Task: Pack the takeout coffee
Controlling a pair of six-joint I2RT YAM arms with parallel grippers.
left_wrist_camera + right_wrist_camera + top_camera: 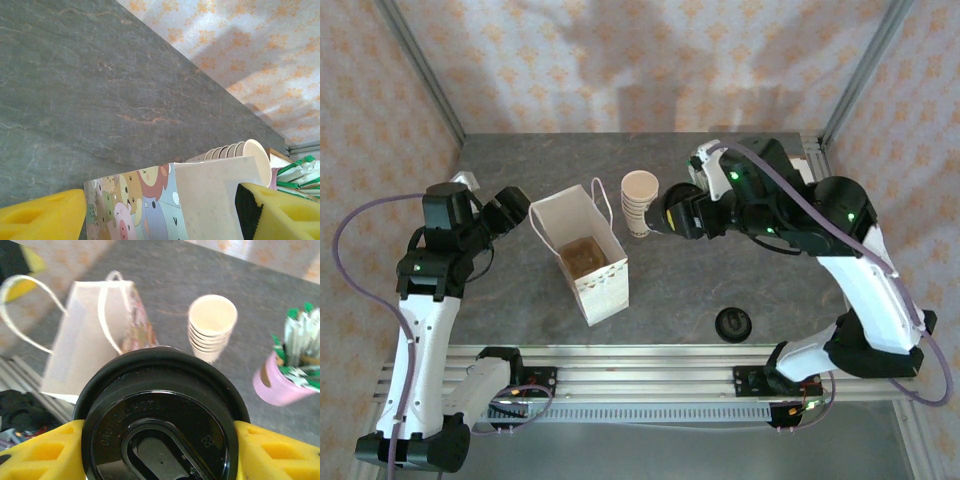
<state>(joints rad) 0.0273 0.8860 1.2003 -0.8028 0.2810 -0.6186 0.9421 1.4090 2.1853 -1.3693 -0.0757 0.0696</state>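
Observation:
The takeout coffee's black lid (160, 410) sits between the yellow fingers of my right gripper (160, 440), which is shut on it; the cup body below the lid is hidden. In the top view my right gripper (672, 214) hovers just right of the stack of lidless cups (640, 202) and the upright white paper bag (585, 255). The bag's mouth is open. My left gripper (510, 212) stands open at the bag's far left corner. In the left wrist view the bag's cartoon-printed side (145, 210) lies between the yellow fingers (45, 215).
A loose black lid (733, 323) lies on the table near the front right. A pink holder of green-and-white packets (282, 377) stands right of the cup stack (212, 322). Metal frame posts rise at the back corners.

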